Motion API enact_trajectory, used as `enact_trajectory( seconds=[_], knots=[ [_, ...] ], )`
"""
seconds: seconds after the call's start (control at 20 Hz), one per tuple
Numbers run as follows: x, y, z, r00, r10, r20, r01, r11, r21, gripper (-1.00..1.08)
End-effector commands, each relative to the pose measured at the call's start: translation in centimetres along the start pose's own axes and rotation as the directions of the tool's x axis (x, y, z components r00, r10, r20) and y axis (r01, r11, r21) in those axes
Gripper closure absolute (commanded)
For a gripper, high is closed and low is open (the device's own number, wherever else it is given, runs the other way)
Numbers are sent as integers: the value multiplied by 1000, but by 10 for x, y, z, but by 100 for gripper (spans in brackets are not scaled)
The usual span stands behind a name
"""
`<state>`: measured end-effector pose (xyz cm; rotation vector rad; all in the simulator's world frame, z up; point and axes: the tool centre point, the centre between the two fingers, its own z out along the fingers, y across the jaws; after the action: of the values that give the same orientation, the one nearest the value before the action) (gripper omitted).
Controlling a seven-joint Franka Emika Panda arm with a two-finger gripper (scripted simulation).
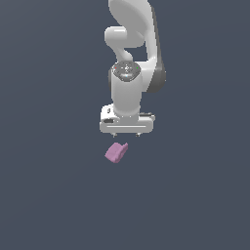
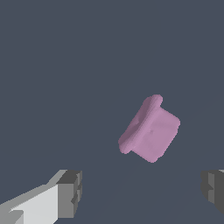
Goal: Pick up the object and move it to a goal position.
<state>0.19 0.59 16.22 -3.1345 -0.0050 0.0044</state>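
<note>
My hand hung above the tabletop with its two fingers spread wide and nothing between them; in the wrist view one grey pad showed at each side of the frame with a broad gap of bare surface in the middle. The pink block lay free on the tabletop, not in that gap but beyond the finger line and nearer one finger than the other; in the exterior view it sat just below my hand and a little toward that view's left. That offset looked like the main risk. If I went straight down from there, I judged the fingers would close on air, or one pad would come down on the block's edge and knock it aside. The block also lay turned at an angle to my closing line, and its shape was uneven, with a raised lip along one side, so I expected that pads meeting it on a corner or on that lip might twist it or squeeze it out as they shut. It was not much narrower than my opening, so a small centring error might let one finger reach it first and push it along. I could not tell my height above it, nor see any goal mark.
</note>
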Motion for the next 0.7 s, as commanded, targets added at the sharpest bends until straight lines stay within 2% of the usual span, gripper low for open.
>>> enact_trajectory(
  seconds=[0.0,0.15,0.4,0.65],
  knots=[
    [0,0,0,1000,0,0,0,1000,0,-92],
    [2,-7,-1,1000,-14,-5,14,1000,4,-92],
    [7,-34,-7,998,-66,-23,66,998,18,-92],
    [7,-33,-6,998,-62,-23,63,998,18,-92]
  ],
)
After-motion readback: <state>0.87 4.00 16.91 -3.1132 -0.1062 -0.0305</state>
